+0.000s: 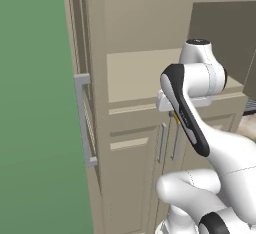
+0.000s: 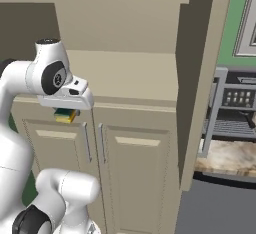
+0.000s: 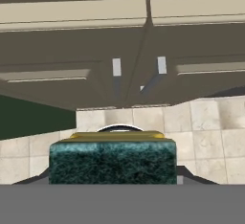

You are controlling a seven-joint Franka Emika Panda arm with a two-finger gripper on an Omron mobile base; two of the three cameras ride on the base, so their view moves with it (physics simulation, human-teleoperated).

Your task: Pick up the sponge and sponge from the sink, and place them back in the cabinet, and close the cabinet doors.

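Observation:
My gripper [image 2: 66,109] is shut on a sponge [image 2: 65,115], a dark green scrub layer over a yellow base. In the hand view the sponge [image 3: 112,161] lies across the gap between my fingers. The hand hangs just in front of the cabinet's beige inner shelf [image 2: 125,78], at about the height of its front edge. The shelf [image 1: 135,73] is bare where it shows. Both tall cabinet doors stand swung open: one at the left [image 1: 82,38] with its silver bar handle [image 1: 85,120], one at the right [image 2: 200,78]. The sink is out of view.
Below the shelf a pair of shorter beige doors [image 2: 135,168] with small handles [image 1: 162,143] stays closed. Pale floor tiles [image 3: 210,122] lie under the hand. To the right are a grey appliance [image 2: 237,103] and a stone counter [image 2: 230,158]. A green wall [image 1: 35,103] runs along the left.

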